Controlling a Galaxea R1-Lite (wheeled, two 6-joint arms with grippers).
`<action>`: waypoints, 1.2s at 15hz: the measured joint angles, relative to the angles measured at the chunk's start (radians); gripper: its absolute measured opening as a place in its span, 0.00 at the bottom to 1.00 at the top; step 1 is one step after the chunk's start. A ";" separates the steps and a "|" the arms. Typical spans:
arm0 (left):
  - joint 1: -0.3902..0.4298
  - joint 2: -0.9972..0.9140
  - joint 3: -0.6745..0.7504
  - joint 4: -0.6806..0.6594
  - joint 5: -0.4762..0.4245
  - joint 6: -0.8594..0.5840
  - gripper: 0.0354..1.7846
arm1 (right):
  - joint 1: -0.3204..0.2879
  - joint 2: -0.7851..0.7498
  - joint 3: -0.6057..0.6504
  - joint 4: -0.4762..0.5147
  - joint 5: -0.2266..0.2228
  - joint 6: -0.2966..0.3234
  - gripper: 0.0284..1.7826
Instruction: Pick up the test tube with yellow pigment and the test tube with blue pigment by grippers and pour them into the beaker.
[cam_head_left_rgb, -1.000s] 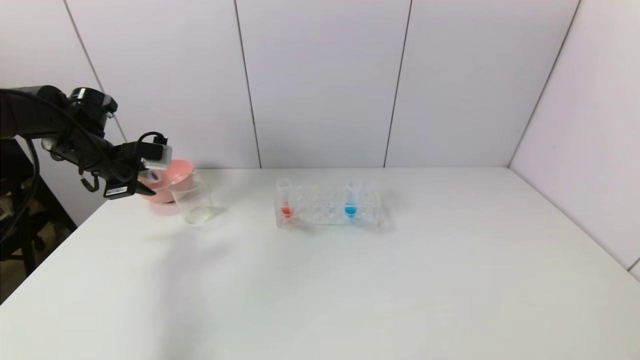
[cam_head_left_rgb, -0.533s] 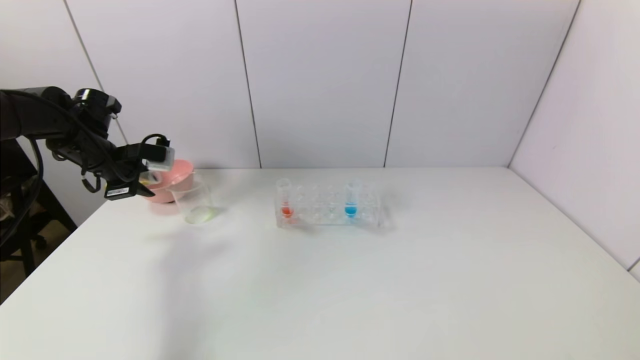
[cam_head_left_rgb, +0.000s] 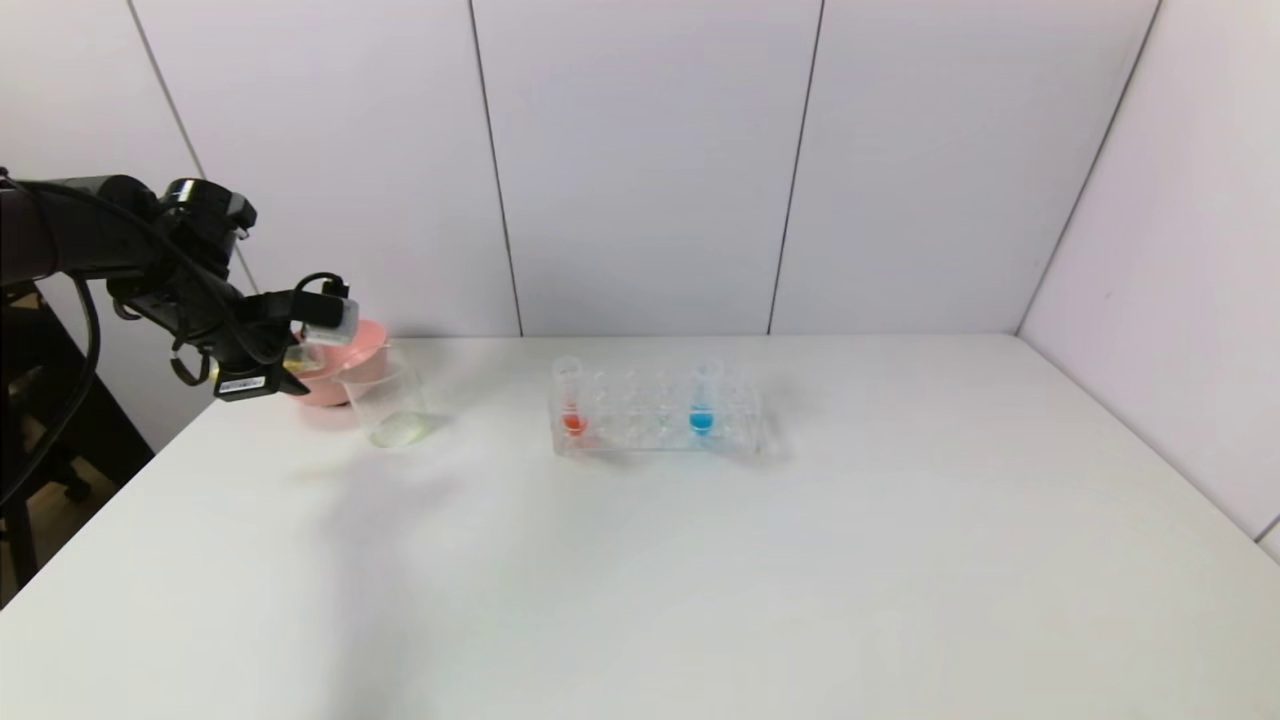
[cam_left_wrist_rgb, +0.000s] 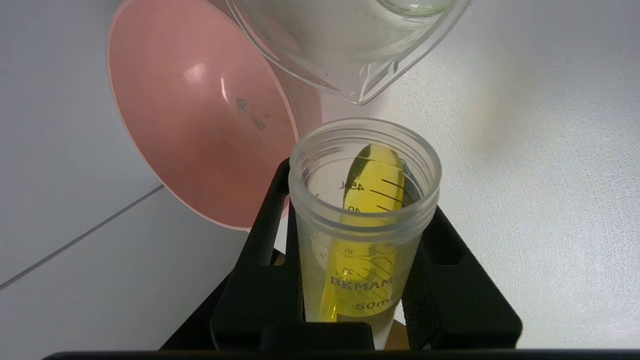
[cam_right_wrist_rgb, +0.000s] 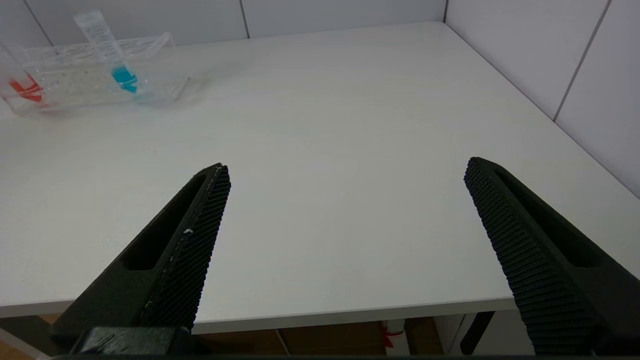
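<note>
Yellow tube (cam_left_wrist_rgb: 367, 235) is clamped in L end effector (cam_left_wrist_rgb: 350, 280), tilted w/ mouth near beaker (cam_head_left_rgb: 385, 405) lip, frame left. Blue tube (cam_head_left_rgb: 703, 400) is seen upright in rack (cam_head_left_rgb: 655, 420), counter (cam_head_left_rgb: 700, 560) center. R end effector (cam_right_wrist_rgb: 345, 245) is held wide open, empty, at counter's near edge.

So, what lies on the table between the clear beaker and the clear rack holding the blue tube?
Nothing: in the head view, only bare white table separates the clear beaker from the clear rack.

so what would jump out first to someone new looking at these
The left gripper at the table's far left, clamped on the test tube with yellow pigment, tipped toward the beaker beside a pink bowl. Mid-table, the test tube with blue pigment and an orange-red tube stand in a clear rack.
</note>
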 joint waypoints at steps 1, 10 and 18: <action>-0.001 0.001 0.000 0.000 0.002 -0.005 0.29 | 0.000 0.000 0.000 0.000 0.000 0.000 0.96; -0.016 0.018 0.000 0.001 0.046 -0.053 0.29 | 0.000 0.000 0.000 0.000 0.000 0.000 0.96; -0.024 0.022 -0.007 -0.004 0.101 -0.054 0.29 | 0.000 0.000 0.000 0.000 0.000 0.000 0.96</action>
